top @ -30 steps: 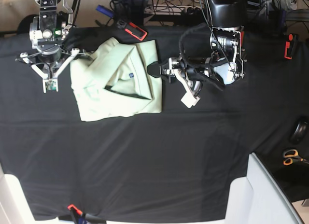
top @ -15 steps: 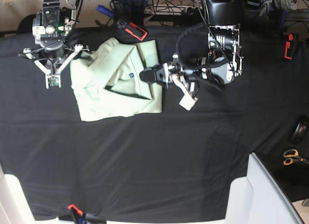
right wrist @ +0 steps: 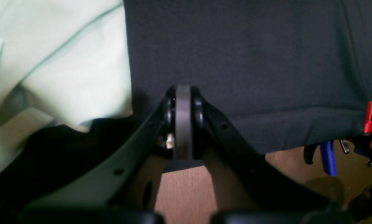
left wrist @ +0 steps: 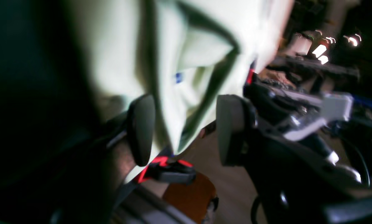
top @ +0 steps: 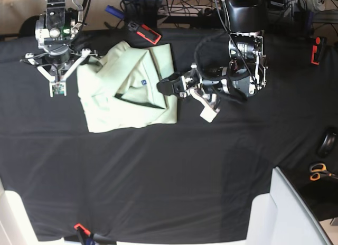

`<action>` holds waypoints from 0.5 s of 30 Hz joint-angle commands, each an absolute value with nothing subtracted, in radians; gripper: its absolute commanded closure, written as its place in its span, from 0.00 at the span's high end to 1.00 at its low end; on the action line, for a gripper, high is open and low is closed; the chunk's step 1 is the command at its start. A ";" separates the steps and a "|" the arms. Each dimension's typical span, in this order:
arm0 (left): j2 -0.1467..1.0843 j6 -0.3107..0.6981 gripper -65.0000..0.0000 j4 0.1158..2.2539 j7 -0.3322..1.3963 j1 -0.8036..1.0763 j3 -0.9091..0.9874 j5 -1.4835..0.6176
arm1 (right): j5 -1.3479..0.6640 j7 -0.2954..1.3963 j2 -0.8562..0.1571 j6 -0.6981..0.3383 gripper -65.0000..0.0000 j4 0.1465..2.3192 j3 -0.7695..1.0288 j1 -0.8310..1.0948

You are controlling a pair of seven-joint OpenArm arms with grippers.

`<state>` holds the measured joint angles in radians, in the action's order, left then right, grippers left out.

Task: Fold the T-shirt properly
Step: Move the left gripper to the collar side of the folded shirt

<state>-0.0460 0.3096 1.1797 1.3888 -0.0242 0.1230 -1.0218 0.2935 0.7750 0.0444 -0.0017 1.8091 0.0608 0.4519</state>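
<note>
The T-shirt [top: 127, 89] lies folded into a pale mint-green rectangle at the back left of the black-covered table [top: 174, 166], collar and small blue label [top: 143, 82] facing up. My left gripper [top: 165, 85] hovers at the shirt's right edge. In the left wrist view it [left wrist: 186, 130] is open, and the blurred T-shirt [left wrist: 189, 56] shows beyond the gap with nothing pinched. My right gripper [right wrist: 183, 93] is shut and empty over bare black cloth near the table's back edge, with the T-shirt [right wrist: 58, 62] beside it. The right arm [top: 55, 49] stands left of the shirt.
A red clamp [top: 143, 32] sits on the back edge just behind the shirt, another [top: 315, 49] is at the back right, and a third [top: 80, 228] is on the front edge. Scissors [top: 318, 172] and a pale panel [top: 296, 213] lie at the right front.
My left gripper has moved left from beside the shirt to its right edge. The right arm shifted a little toward the back. The shirt has not moved.
</note>
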 commanded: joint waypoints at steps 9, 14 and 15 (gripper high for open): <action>-0.051 0.302 0.49 1.194 1.331 -0.042 0.099 -1.044 | 0.302 0.756 0.042 0.004 0.02 1.830 0.062 0.449; -0.051 0.302 0.48 1.187 1.285 -0.064 0.015 -0.992 | 0.302 0.756 0.042 0.004 0.02 1.830 0.062 0.449; -0.051 0.302 0.48 1.175 1.283 -0.070 0.007 -0.986 | 0.302 0.756 0.042 0.004 0.02 1.830 0.062 0.449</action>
